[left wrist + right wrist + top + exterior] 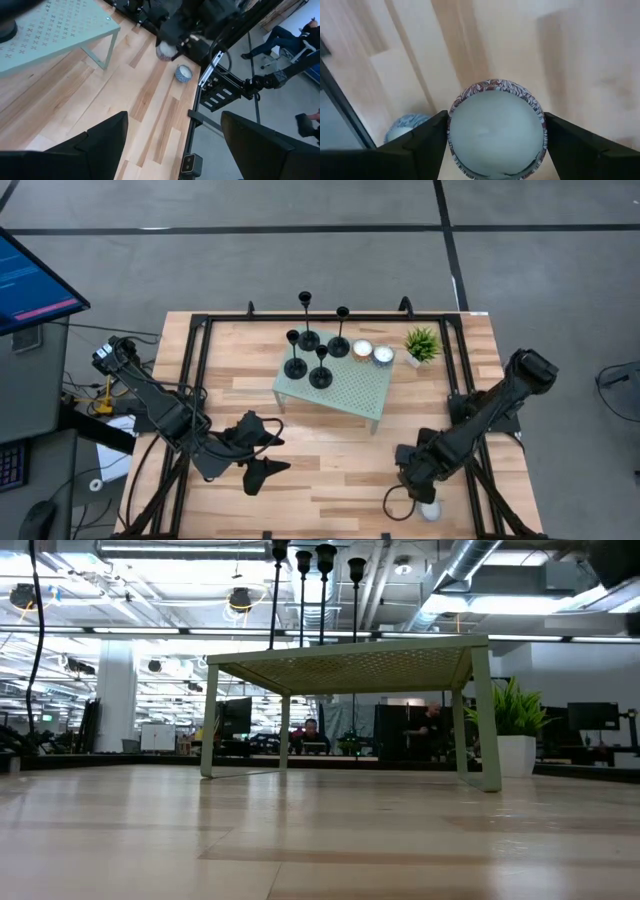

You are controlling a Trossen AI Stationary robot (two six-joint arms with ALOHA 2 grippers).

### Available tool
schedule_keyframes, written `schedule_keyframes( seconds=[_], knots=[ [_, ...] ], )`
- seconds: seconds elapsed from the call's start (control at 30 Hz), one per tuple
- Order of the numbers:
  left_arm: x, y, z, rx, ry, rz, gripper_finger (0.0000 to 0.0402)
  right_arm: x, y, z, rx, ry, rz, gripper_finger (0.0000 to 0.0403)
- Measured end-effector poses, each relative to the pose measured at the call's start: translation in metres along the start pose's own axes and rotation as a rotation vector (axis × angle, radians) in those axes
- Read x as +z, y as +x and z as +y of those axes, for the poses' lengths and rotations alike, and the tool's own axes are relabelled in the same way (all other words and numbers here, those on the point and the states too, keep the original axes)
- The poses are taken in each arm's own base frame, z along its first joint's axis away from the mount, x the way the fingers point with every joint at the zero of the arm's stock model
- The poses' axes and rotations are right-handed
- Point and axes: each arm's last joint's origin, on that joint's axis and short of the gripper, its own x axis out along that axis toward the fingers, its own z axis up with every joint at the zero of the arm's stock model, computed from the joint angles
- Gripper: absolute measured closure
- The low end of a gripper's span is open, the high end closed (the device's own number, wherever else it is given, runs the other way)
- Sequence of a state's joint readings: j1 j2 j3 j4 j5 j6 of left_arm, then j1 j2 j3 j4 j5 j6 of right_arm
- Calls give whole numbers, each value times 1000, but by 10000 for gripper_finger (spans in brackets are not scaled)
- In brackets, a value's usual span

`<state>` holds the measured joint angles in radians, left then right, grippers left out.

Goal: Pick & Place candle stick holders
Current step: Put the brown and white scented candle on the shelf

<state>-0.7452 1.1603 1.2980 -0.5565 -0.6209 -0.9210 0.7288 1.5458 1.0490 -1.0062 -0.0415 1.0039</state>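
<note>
Right gripper (495, 137): low at the near right of the surface (330, 470), fingers touching both sides of a patterned candle (495, 134)
Second candle (402, 127): just beside it, blue-patterned
Left gripper (172, 145): wide and empty, above the near left of the surface
Candle holders (318, 345): four, upright on the green stand (345, 390), well beyond both grippers
Plant (421, 344): beside the stand
</note>
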Motion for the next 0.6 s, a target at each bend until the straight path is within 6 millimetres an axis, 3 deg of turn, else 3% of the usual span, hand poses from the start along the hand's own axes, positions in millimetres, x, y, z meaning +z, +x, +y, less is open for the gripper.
schedule_keyframes(
  seconds=[0.27,0.6],
  knots=[
    [0,0,0,0,0,0,82,37,-60,-23,-82,-13,-134,121],
    [0,0,0,0,0,0,82,101,-111,-81,-80,10,-280,121]
  ],
)
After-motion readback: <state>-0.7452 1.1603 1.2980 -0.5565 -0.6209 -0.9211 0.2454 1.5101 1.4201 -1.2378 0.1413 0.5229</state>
